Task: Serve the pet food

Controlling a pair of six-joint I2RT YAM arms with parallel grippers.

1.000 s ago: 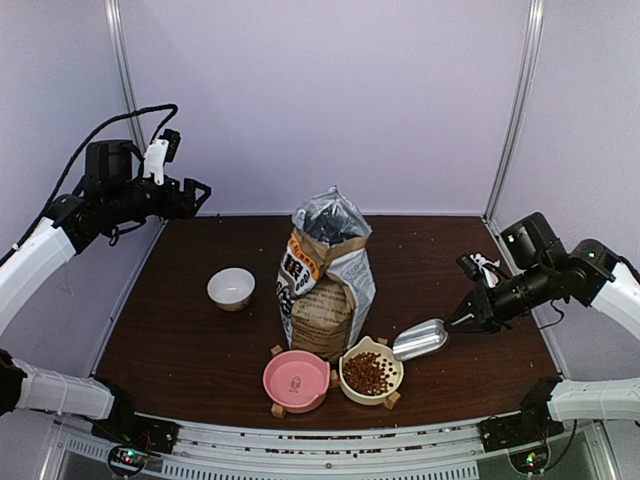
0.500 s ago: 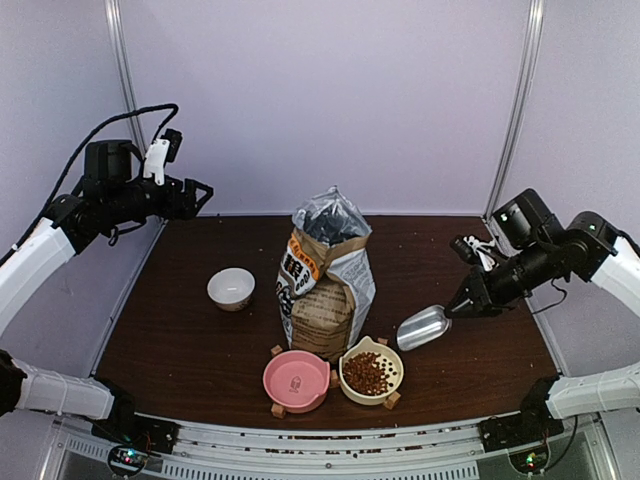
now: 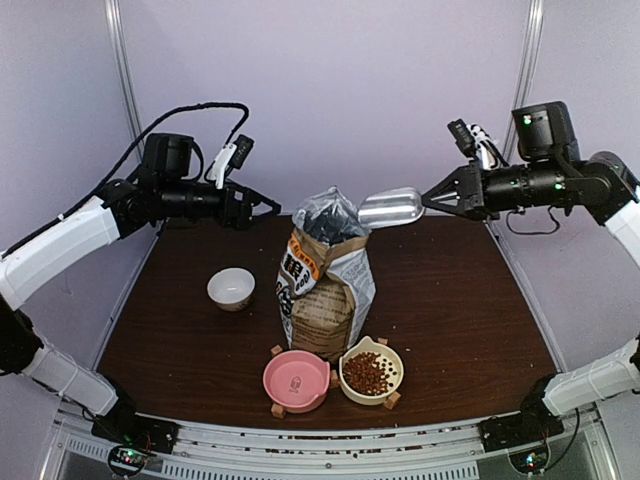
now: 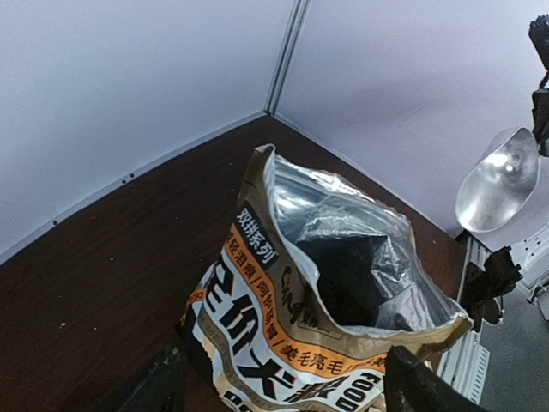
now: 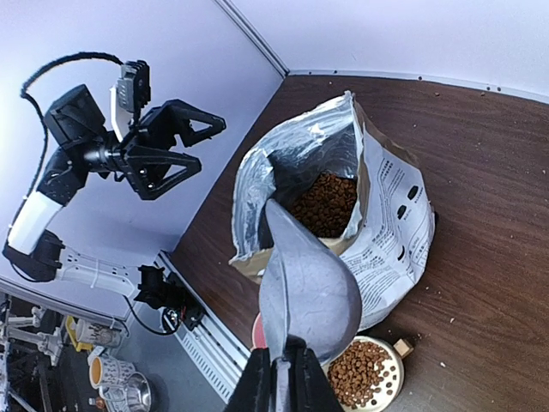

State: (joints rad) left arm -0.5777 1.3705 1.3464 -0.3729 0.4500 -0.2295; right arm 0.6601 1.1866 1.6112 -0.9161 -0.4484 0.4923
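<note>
One serving looks done: reddish-brown kibble pellets (image 3: 368,373) fill the cream bowl (image 3: 400,368) at the worktop's (image 3: 460,300) near edge, with more inside the open brown-and-white paper bag (image 3: 325,280) mid-worktop. The pink bowl (image 3: 296,379) alongside is empty, so I judge it comes next. My right pincer (image 3: 432,197) is clamped on a shiny, empty metal scoop (image 3: 392,209) above the bag; my left pincer (image 3: 262,208) hangs spread, holding nothing.

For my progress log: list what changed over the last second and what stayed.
The right arm, jaws shut on the metal scoop, lifted it from beside the cream bowl up to the top of the open bag. The left arm swung right toward the bag, jaws open. Nothing was grasped or released. Bag, pink bowl, white bowl and the pet food in the cream bowl stayed put.
</note>
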